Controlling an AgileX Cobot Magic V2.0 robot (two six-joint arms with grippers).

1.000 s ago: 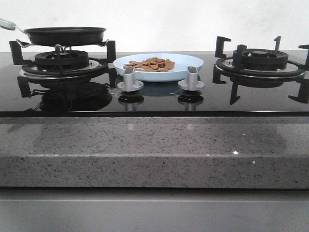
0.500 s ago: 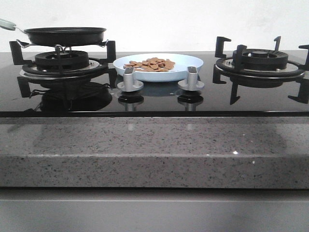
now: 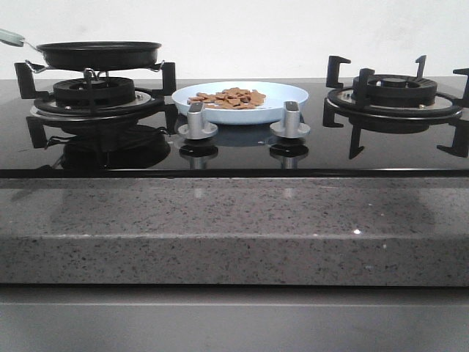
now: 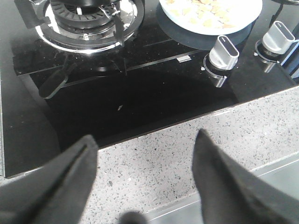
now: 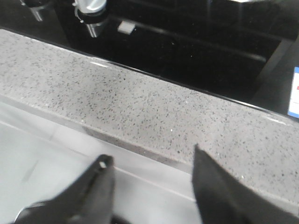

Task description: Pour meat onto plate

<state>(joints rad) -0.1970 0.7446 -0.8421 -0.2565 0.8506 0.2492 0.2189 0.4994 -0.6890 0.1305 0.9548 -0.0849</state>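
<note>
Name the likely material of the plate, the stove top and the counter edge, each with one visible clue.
Plate: probably glazed ceramic, since it is pale blue and glossy. Stove top: seemingly black glass, as it mirrors the knobs and burners. Counter edge: speckled grey stone or a stone-like composite, polished.

A black frying pan (image 3: pixel 99 53) sits on the left burner (image 3: pixel 94 94); two knobs (image 3: pixel 197 119) in front.

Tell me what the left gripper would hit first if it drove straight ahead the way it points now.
Probably the speckled stone counter edge: the open left gripper hangs over it, angled down. Beyond lies the black glass cooktop, then a silver knob. Depth is unclear from this view.
</note>
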